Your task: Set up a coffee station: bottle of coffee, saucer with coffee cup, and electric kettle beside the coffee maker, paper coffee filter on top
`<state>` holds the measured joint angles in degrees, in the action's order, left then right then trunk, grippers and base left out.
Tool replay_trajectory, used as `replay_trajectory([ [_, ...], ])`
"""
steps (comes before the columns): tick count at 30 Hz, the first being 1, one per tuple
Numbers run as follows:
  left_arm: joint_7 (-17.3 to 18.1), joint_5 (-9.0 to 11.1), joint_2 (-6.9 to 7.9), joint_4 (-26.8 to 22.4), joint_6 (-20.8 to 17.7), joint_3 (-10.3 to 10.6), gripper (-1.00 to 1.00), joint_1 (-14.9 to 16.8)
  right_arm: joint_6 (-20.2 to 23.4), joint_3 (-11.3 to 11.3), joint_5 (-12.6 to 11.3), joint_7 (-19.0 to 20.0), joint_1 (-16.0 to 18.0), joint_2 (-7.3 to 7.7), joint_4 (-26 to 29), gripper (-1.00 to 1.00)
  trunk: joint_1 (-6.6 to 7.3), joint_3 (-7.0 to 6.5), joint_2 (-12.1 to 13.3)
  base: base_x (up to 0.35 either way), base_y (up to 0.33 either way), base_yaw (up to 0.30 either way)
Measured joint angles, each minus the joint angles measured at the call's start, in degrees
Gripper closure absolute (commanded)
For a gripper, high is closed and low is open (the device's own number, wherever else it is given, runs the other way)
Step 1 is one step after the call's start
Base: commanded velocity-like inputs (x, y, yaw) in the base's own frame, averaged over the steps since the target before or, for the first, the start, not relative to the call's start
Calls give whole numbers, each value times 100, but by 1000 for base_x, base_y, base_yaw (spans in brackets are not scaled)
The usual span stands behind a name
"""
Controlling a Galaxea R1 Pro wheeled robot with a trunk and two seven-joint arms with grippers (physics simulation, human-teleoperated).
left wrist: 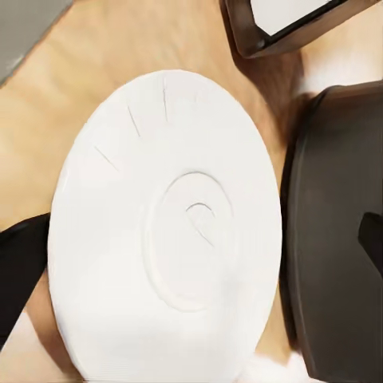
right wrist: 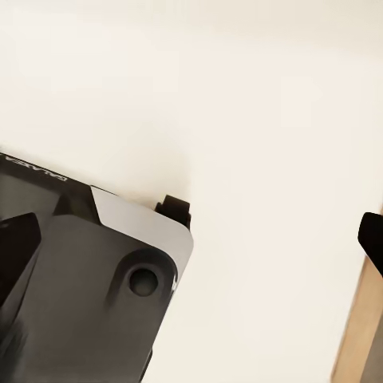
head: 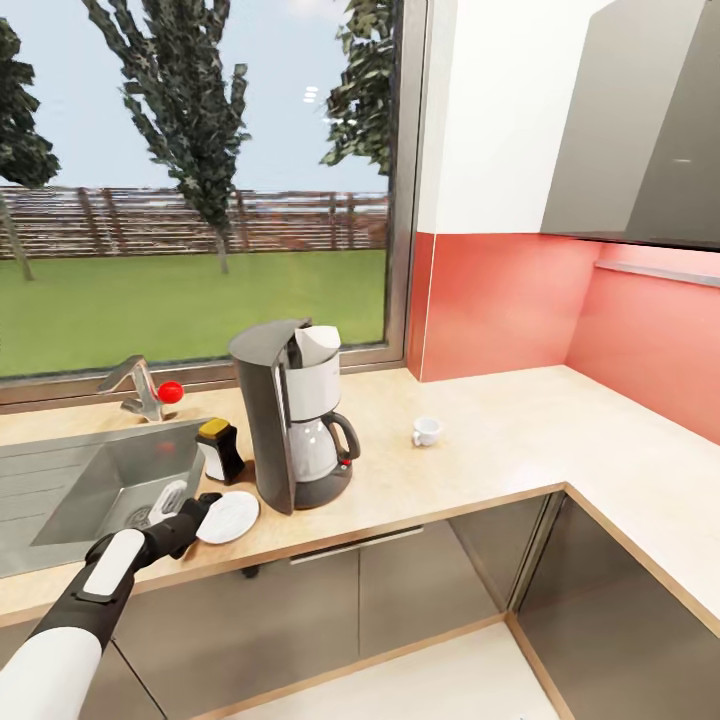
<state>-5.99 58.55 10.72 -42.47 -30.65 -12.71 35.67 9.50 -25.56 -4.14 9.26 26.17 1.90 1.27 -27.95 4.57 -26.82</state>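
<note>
Open, it seems, left hand (head: 205,512) meets saucer (left wrist: 163,231) beside coffee maker (head: 290,410).

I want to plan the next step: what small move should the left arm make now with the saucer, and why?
Probably leave the saucer and lift the left gripper away. The saucer seems to lie flat on the counter right beside the coffee maker, where it belongs. The cup stands apart on the counter and must go on it next.

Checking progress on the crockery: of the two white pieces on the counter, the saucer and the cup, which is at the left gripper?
The saucer, left of the coffee maker with the left gripper at its edge. The cup stands apart on the coffee maker's other side.
</note>
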Motion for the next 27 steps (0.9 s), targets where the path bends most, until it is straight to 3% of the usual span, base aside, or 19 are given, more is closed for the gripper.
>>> replay_trajectory([
  [10, -40, 0, 9, -1, -6, 2, -100, 0, 0, 0, 0, -2, 0, 0, 0, -100, -3, 0, 0, -260, 153, 0],
  [23, 52, -40, -22, -5, -43, 58, -100, -6, 0, 0, 0, -3, 0, 0, 0, -100, -3, 1, 1, -331, 9, 0],
  [27, 79, -45, -63, -7, -57, 81, -100, -218, -3, 0, 0, -3, 0, 0, 0, -100, -1, 1, 0, -184, 0, 0],
])
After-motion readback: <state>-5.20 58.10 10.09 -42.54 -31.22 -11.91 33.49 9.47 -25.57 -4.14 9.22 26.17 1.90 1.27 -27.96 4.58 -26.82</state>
